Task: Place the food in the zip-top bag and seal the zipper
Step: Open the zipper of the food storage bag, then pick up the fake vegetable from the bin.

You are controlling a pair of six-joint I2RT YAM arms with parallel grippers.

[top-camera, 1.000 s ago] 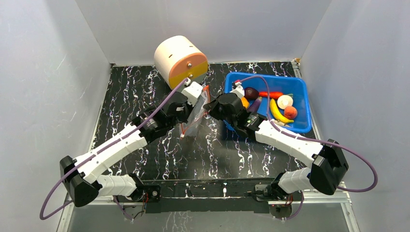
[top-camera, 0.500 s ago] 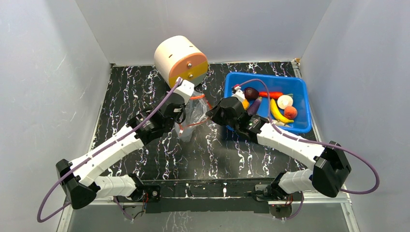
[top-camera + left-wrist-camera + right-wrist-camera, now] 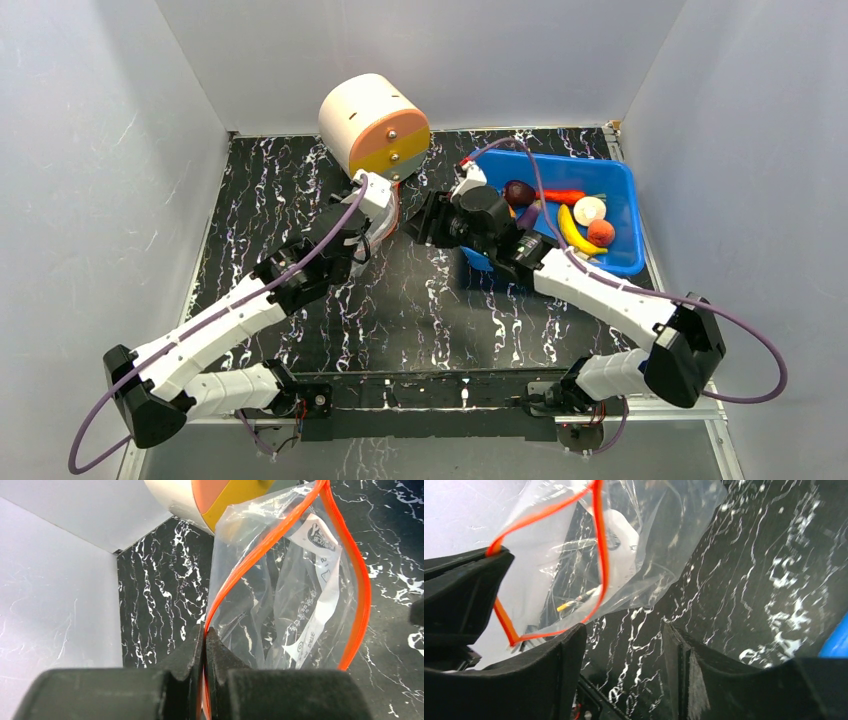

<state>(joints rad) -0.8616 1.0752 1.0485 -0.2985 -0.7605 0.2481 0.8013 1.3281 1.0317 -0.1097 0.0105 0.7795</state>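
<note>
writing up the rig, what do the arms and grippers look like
The left arm and right arm are white shells with black joints, a purple cable looping along each. The left gripper and right gripper have black wedge-shaped fingers.

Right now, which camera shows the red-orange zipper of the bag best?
The left wrist view: the zipper spans the frame as an open loop, pinched by the left gripper. The right wrist view shows it smaller, slanted. The top view barely shows it.

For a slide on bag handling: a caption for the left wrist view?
Left fingers pinch the zipper of the open clear bag, cylinder behind.
</note>
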